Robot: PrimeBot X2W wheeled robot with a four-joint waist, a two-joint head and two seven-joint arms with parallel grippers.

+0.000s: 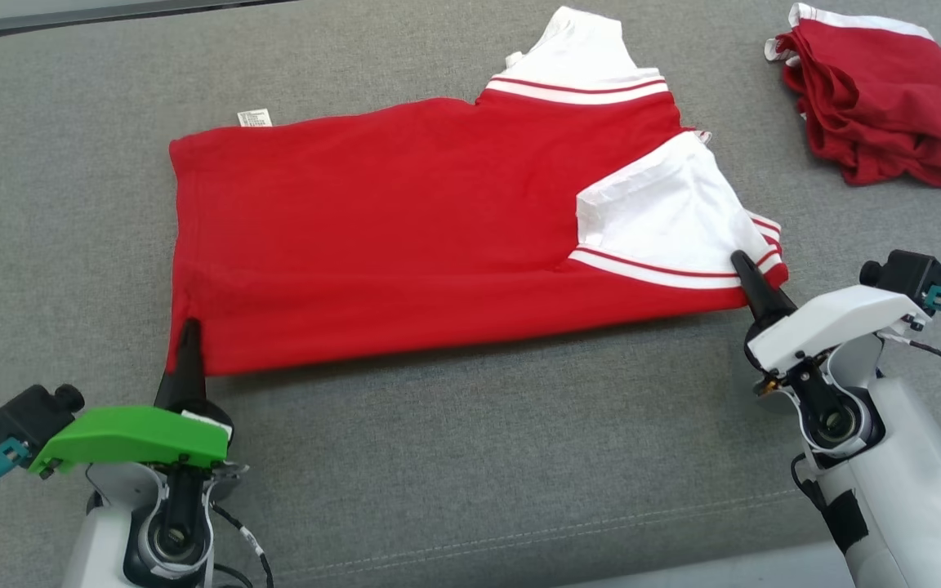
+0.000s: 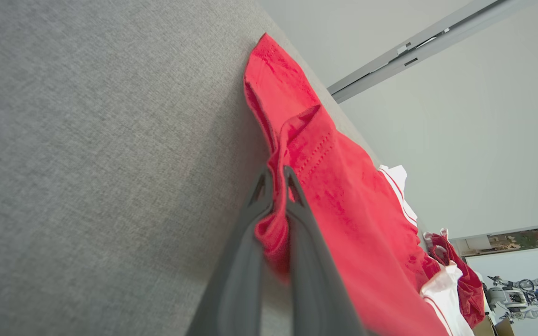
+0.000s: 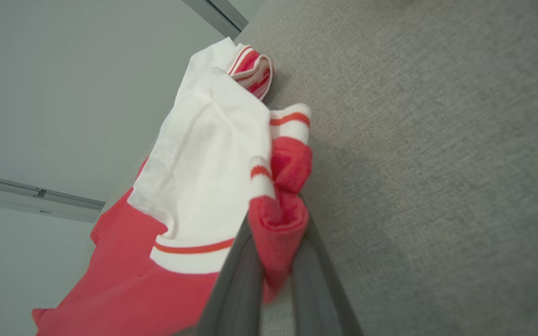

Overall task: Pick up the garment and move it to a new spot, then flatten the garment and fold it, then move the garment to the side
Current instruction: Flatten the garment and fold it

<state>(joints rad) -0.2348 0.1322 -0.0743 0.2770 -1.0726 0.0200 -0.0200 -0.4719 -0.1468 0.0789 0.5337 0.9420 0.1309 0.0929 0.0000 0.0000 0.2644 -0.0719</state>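
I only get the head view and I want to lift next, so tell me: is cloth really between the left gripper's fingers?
Observer: Yes. The left wrist view shows the left gripper shut on the garment, its red stitched hem bunched between the two fingers.
Operator: And the right side?
Observer: The right wrist view shows the right gripper shut on the garment's red corner, just under the striped band.
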